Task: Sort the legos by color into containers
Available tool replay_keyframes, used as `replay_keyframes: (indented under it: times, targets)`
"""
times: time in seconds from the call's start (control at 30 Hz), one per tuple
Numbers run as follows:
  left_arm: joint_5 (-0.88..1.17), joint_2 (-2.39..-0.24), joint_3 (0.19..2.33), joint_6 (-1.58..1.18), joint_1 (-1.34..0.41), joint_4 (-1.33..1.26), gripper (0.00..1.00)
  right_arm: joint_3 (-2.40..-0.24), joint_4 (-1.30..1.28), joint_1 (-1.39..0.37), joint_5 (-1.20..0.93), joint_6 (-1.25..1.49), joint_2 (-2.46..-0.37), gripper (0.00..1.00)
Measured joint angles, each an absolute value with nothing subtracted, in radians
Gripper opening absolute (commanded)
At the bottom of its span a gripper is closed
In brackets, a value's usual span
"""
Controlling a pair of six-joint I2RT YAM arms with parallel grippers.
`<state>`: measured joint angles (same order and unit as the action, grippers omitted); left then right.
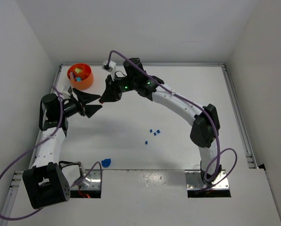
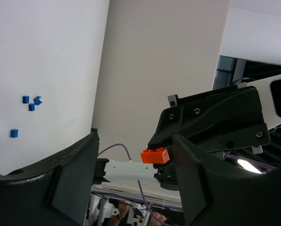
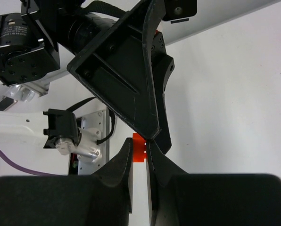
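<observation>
My right gripper (image 1: 103, 98) is shut on a small orange brick (image 3: 139, 149), which also shows in the left wrist view (image 2: 154, 156). It holds the brick above the table, between the spread fingers of my left gripper (image 1: 94, 103). The left gripper (image 2: 135, 141) is open and its fingers (image 3: 131, 84) stand on either side of the brick; I cannot tell if they touch it. The round orange bowl (image 1: 85, 84) stands at the far left with several coloured pieces inside. Several small blue legos (image 1: 154, 132) lie mid-table, also seen in the left wrist view (image 2: 31, 104).
A larger blue piece (image 1: 106, 163) lies near the front edge, by the left arm's base. White walls close in the table on the left, back and right. A purple cable (image 1: 131, 61) loops above the right arm.
</observation>
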<state>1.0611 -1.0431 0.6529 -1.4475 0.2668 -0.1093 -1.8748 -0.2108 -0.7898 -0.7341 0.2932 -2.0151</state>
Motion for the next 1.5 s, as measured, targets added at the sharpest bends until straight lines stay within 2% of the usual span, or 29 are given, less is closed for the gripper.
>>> replay_keyframes:
  times: [0.07, 0.37, 0.7, 0.83, 0.9, 0.93, 1.07, 1.3, 1.4, 1.5]
  targets:
    - [1.061, -1.037, 0.641, -1.482, 0.267, -0.125, 0.63, -1.876, -0.212, -0.79, -0.733, 0.296, -2.017, 0.0]
    - [1.034, -1.011, 0.617, -1.637, 0.25, -0.147, 0.62, -1.91, -0.219, -0.795, -0.698, 0.307, -2.042, 0.0]
    - [0.966, -0.998, 0.627, -1.666, 0.253, -0.085, 0.39, -1.95, -0.25, -0.814, -0.645, 0.293, -2.086, 0.0]
    - [0.96, -0.998, 0.633, -1.658, 0.257, -0.074, 0.22, -1.953, -0.258, -0.821, -0.627, 0.28, -2.088, 0.0]
    - [0.955, -0.997, 0.635, -1.652, 0.258, -0.067, 0.16, -1.953, -0.268, -0.822, -0.624, 0.274, -2.088, 0.0]
    - [0.953, -0.997, 0.635, -1.65, 0.258, -0.064, 0.1, -1.953, -0.271, -0.822, -0.622, 0.271, -2.088, 0.03]
    - [0.954, -0.996, 0.635, -1.633, 0.27, -0.041, 0.0, -1.954, -0.274, -0.826, -0.613, 0.26, -2.09, 0.12]
    - [0.954, -0.976, 0.635, -1.599, 0.284, -0.006, 0.0, -1.954, -0.275, -0.836, -0.603, 0.254, -2.092, 0.15]
    - [0.953, -0.971, 0.635, -1.582, 0.289, 0.006, 0.0, -1.954, -0.277, -0.838, -0.602, 0.252, -2.092, 0.35]
    - [0.977, -0.966, 0.635, -1.552, 0.294, 0.016, 0.0, -1.954, -0.283, -0.839, -0.599, 0.236, -2.092, 0.43]
